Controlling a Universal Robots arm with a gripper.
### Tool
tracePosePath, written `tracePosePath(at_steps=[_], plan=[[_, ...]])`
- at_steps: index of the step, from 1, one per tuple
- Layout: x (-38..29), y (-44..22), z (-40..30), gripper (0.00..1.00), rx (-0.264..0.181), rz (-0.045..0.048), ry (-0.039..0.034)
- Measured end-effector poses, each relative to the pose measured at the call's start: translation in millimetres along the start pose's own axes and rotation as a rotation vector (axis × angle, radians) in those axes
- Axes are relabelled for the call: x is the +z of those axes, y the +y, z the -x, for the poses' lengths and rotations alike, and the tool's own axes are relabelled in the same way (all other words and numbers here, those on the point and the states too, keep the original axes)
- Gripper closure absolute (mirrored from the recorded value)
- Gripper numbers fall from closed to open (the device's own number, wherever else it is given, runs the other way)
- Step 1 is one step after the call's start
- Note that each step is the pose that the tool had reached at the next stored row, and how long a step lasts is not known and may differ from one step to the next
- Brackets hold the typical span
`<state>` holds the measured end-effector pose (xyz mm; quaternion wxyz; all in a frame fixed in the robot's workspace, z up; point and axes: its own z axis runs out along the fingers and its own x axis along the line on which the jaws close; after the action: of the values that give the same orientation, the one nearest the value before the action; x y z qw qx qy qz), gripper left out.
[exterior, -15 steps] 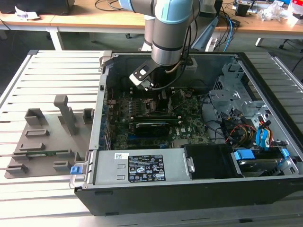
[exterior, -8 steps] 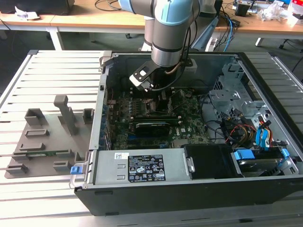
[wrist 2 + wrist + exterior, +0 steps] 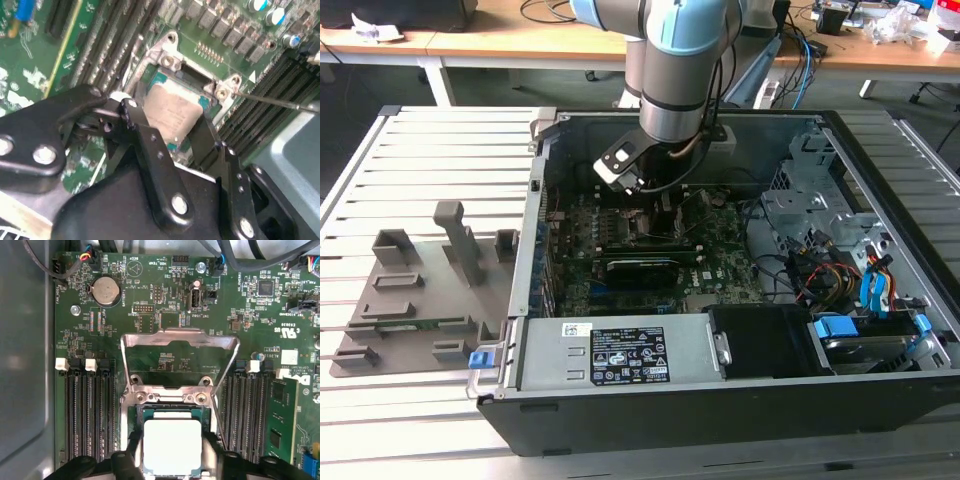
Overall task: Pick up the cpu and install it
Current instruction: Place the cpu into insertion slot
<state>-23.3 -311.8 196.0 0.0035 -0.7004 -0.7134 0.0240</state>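
Observation:
The cpu (image 3: 172, 446), a flat square chip with a silvery-white top and a green rim, lies level in the motherboard socket (image 3: 131, 412). My gripper (image 3: 172, 440) straddles it, one black finger against each of two opposite edges, half open and opening. In the second wrist view the same cpu (image 3: 172, 112) sits between the fingers (image 3: 132, 112) inside the metal socket frame (image 3: 167, 60). The socket's load plate (image 3: 180, 340) is swung open and stands up behind the chip. In the exterior view my arm (image 3: 670, 110) reaches down into the open computer case (image 3: 720, 400) over the motherboard.
Black memory slots (image 3: 90, 410) flank the socket, with a fitted module (image 3: 280, 415) on one side. A thin latch lever (image 3: 270, 100) sticks out beside the frame. The case wall (image 3: 25, 365) is close. A grey fixture plate (image 3: 420, 290) lies on the exterior view's left.

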Motion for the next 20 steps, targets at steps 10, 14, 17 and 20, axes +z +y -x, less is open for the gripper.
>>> tracePosePath(at_steps=[10, 14, 17, 20], plan=[[-2.4, -0.1, -0.9, 0.38, 0.0, -0.0003, 0.0064], [-2.2, -0.3, 6.1, 0.38, 0.0, -0.0003, 0.009], [-2.4, 0.3, 3.3, 0.38, -0.001, -0.0004, 0.0116], [-2.4, 0.7, -0.3, 0.38, -0.001, -0.0001, 0.0195]])
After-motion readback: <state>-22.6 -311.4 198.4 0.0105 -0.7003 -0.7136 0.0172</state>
